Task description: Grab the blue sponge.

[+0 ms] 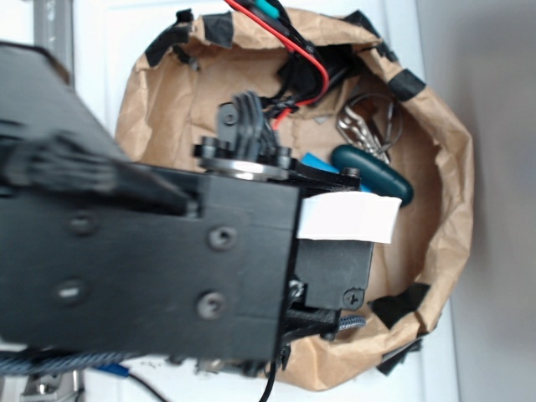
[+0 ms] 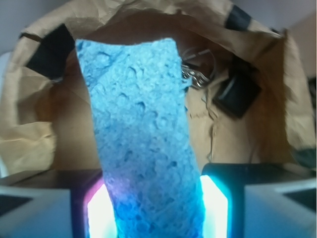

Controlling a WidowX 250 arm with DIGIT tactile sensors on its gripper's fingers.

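Observation:
In the wrist view the blue sponge (image 2: 141, 134), porous and speckled, fills the middle of the frame and stands up between my gripper's (image 2: 156, 210) two glowing pads (image 2: 214, 206). The jaws are closed against its sides and pinch it in at the bottom. It hangs above the floor of the brown paper bag (image 2: 29, 144). In the exterior view the black arm and gripper body (image 1: 251, 243) hide the fingers and nearly all of the sponge; a small blue corner (image 1: 316, 161) shows beside the body.
The brown paper bag (image 1: 444, 167) with black tape patches surrounds the gripper. Inside lie a dark teal oval case (image 1: 377, 172), a metal key ring (image 1: 368, 126) and red and black wires (image 1: 293, 50). In the wrist view a black object (image 2: 240, 91) lies at the right.

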